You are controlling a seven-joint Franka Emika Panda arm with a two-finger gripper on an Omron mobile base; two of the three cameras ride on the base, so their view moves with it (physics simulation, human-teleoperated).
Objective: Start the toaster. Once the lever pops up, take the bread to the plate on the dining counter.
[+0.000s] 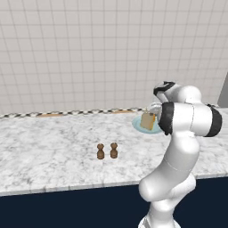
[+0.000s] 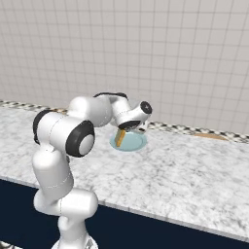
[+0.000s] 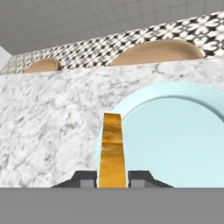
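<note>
Hand view: one dining counter (image 3: pixel 52 109) of speckled marble spreads below and ahead of the jaws, with one pale blue plate (image 3: pixel 183 140) lying on it just beyond and to the right of them. One slice of bread (image 3: pixel 112 148) stands edge-on between the two dark fingertips (image 3: pixel 85 179), its long axis running straight out from the jaws, the narrow crust edge facing the camera, its far end over the plate's near rim. Jaws are closed on the bread, one tip flat against each broad face. Left base view: two small brown shakers (image 1: pixel 107 151) stand side by side on the counter, well apart from the gripper (image 1: pixel 151 116) to its left. Arm rises from the counter's dark front, folds at the elbow and reaches forward, hand turned downward over the plate; whether the bread touches the plate I cannot tell. Right base view: bread (image 2: pixel 120 136) hangs tilted under the hand, above the plate (image 2: pixel 133 142).
</note>
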